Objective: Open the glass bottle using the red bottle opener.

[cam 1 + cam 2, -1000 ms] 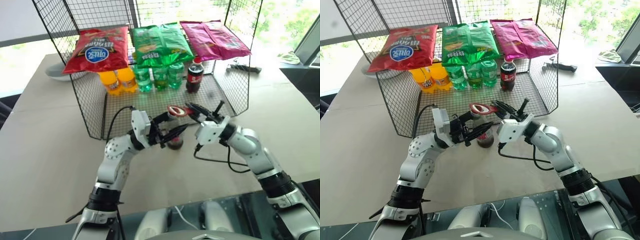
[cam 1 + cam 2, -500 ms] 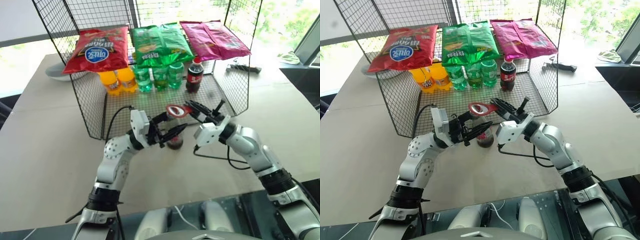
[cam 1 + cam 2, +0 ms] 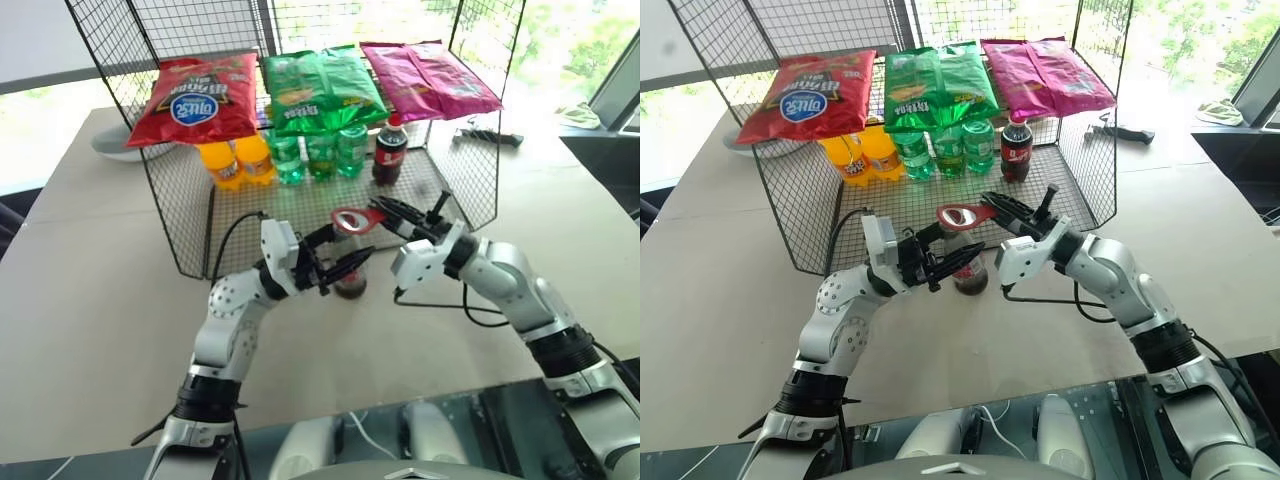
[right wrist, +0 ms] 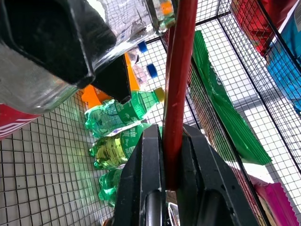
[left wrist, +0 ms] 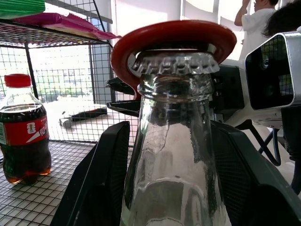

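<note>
The glass bottle (image 3: 351, 282) stands upright on the table at the front edge of the wire rack, its crimped metal cap (image 5: 176, 63) still on. My left gripper (image 3: 343, 262) comes in from the left and is shut on the bottle's body, one black finger (image 5: 101, 179) on each side. The red bottle opener (image 3: 350, 220) has its ring head (image 5: 174, 35) over the cap. My right gripper (image 3: 393, 216) is shut on the opener's handle (image 4: 178, 70), just right of the bottle top.
The wire rack (image 3: 185, 215) holds orange and green bottles and a plastic cola bottle (image 3: 389, 150), with chip bags on its top shelf. A black tool (image 3: 487, 137) lies at the back right. A person (image 5: 256, 19) stands beyond the table.
My right wrist has rolled a little and the forearm has lifted, tilting the opener on the cap. The left gripper and the bottle have stayed put.
</note>
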Motion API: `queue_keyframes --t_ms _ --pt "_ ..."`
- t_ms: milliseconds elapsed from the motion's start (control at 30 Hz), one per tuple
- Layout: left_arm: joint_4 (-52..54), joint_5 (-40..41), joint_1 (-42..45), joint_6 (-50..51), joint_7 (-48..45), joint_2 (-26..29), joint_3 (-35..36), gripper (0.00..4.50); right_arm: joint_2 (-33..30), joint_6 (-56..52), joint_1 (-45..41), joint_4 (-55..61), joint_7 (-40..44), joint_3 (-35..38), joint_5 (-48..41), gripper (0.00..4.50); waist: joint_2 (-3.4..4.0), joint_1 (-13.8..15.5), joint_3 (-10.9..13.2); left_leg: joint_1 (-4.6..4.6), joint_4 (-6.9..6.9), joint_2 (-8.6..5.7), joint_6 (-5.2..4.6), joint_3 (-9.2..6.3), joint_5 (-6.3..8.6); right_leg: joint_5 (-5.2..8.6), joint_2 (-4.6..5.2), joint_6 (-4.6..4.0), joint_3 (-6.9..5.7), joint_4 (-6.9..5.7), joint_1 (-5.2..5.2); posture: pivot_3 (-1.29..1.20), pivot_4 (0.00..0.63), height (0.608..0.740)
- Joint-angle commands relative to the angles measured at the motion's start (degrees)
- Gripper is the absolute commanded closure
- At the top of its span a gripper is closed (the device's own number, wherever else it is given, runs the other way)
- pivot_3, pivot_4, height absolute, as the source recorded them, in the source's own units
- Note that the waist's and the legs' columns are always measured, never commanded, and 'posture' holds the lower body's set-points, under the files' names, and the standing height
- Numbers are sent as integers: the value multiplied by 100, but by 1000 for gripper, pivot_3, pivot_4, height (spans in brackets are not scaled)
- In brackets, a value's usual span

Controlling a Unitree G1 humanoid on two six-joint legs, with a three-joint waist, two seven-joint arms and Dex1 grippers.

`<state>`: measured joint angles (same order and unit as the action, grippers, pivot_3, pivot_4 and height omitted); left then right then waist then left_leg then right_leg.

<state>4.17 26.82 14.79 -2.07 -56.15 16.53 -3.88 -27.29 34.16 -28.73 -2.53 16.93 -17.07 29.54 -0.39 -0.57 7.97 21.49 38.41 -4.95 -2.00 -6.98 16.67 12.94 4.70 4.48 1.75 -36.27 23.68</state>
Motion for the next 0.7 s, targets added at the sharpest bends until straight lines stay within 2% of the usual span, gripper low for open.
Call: queue_keyframes --t_ms 33,700 --pt "1 -59 79 -7 14 -43 -90 2129 -151 250 -201 24 157 -111 93 4500 0 0 0 0 0 0 0 1 0 0 0 0 0 0 0 0 150 740" --pt "-16 -59 83 1 -1 -54 -105 2129 -396 489 -817 -223 -13 107 159 4500 0 -4 0 1 -4 1 0 1 0 0 -1 0 1 5 1 0 150 740"
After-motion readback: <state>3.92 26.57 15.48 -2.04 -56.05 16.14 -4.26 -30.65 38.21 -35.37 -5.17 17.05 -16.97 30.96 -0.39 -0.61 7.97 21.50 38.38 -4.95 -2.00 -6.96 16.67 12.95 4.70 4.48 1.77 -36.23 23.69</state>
